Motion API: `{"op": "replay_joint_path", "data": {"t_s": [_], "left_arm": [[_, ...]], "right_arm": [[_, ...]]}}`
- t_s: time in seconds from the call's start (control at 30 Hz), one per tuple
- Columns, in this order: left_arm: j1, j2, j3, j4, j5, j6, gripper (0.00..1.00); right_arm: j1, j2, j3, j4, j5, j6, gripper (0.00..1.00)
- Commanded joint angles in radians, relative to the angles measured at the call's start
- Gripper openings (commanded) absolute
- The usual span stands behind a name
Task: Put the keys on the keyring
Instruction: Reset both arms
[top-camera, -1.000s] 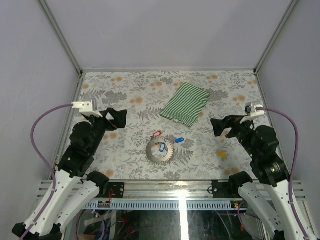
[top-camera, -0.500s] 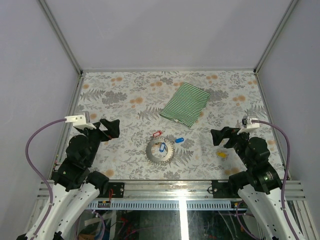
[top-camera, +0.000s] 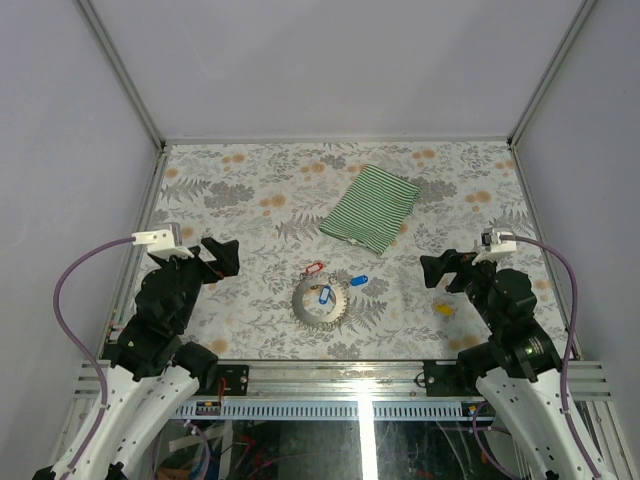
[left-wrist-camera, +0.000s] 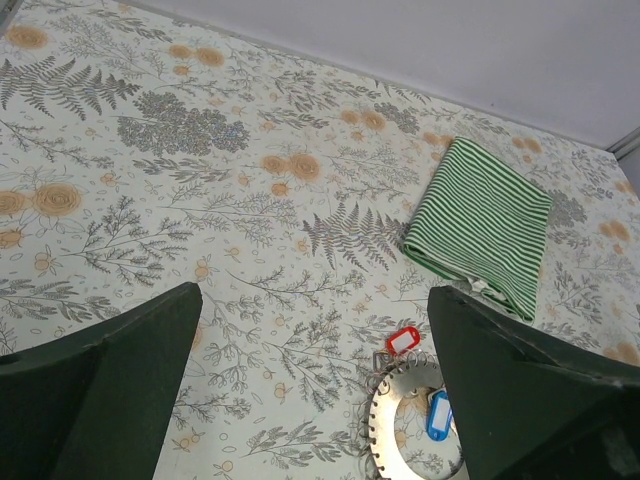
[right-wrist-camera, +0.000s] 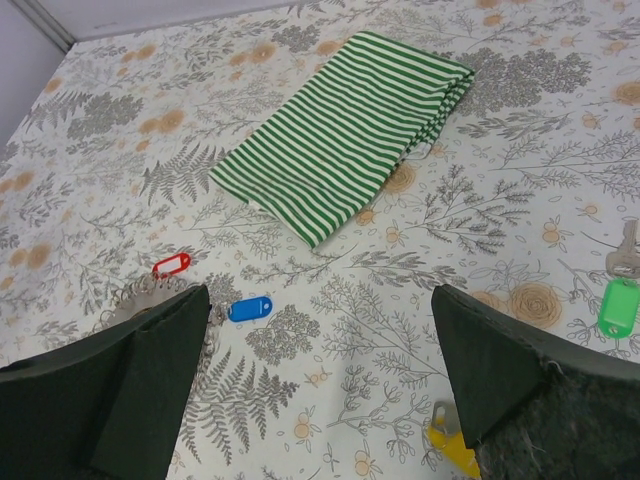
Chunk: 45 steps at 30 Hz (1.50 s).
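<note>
The silvery keyring (top-camera: 320, 301) lies on the patterned table at centre front. A red key tag (top-camera: 314, 268) sits at its far edge and one blue tag (top-camera: 324, 295) lies inside the loop. A second blue tag (top-camera: 359, 281) lies just to its right, and a yellow tag (top-camera: 444, 309) further right. My left gripper (top-camera: 222, 257) is open and empty, left of the ring. My right gripper (top-camera: 440, 270) is open and empty, above the yellow tag. The left wrist view shows the ring (left-wrist-camera: 385, 430), the red tag (left-wrist-camera: 403, 340) and a blue tag (left-wrist-camera: 438, 414). The right wrist view shows the red (right-wrist-camera: 171, 265), blue (right-wrist-camera: 249, 308) and yellow (right-wrist-camera: 450, 445) tags.
A folded green-and-white striped cloth (top-camera: 370, 207) lies behind the ring; it also shows in the left wrist view (left-wrist-camera: 480, 235) and the right wrist view (right-wrist-camera: 345, 135). A green tag (right-wrist-camera: 620, 305) with a metal key lies at the far right. Grey walls enclose the table.
Both arms have drawn back toward the near edge since a second ago, with both grippers still open. The tags, ring and cloth have not moved.
</note>
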Motion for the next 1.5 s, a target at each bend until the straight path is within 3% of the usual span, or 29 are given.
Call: {"op": "replay_joint_path", "data": {"t_s": [0.0,0.23,0.8,1.13,1.47], "left_arm": [[0.002,0.003,-0.001,0.027,-0.030,0.003,1.00],[0.002,-0.020,-0.004,0.038,-0.036,0.005,1.00],[0.003,-0.070,-0.016,0.048,-0.053,0.020,1.00],[0.002,0.036,0.021,0.019,-0.049,-0.004,1.00],[0.001,-0.072,0.001,0.030,-0.075,-0.009,0.99]], "right_arm": [[-0.003,0.038,0.022,0.116,0.047,-0.009,0.99],[-0.003,0.108,0.045,0.138,0.063,-0.019,0.99],[-0.003,-0.002,-0.015,0.192,0.096,-0.041,0.99],[-0.003,0.142,0.087,0.081,0.020,-0.050,0.99],[-0.002,-0.098,-0.026,0.222,0.061,-0.053,1.00]]}}
